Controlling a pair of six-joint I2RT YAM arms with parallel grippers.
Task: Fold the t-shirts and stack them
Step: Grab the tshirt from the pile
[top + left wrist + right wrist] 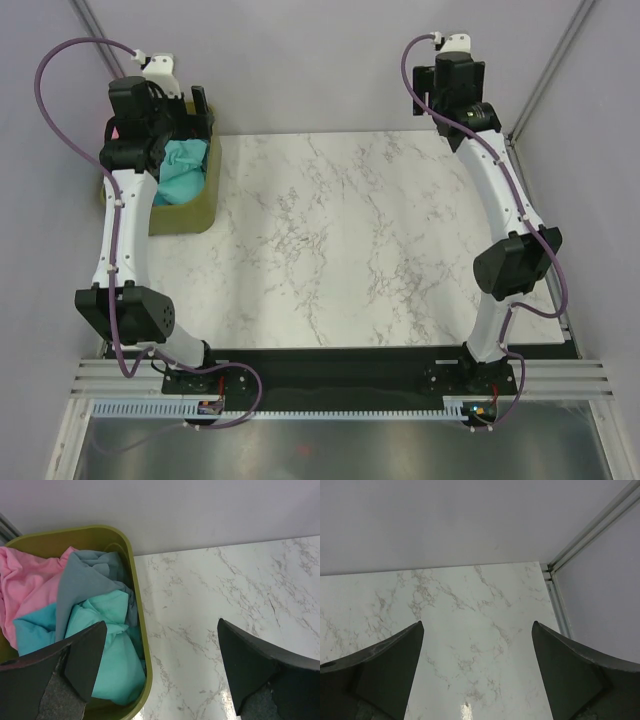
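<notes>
I see both grippers spread wide, empty: left gripper [161, 640] over the bin [138, 605] rim, right gripper [477, 630] over the far right corner of the table [470, 600]. The t-shirts [85, 590] lie crumpled in the bin.

Two white-and-black robot arms rise from their bases on a black strip [340, 368] at the near edge of a marble desk [350, 240]. The left arm [125, 215] bends over an olive-green bin [180, 219] standing at the desk's far left corner. A crumpled teal t-shirt [183, 170] lies inside the bin, and a sliver of pink cloth [114, 129] shows at the bin's left side, beside the arm. The right arm [505, 200] stretches to the far right corner, well apart from the bin
</notes>
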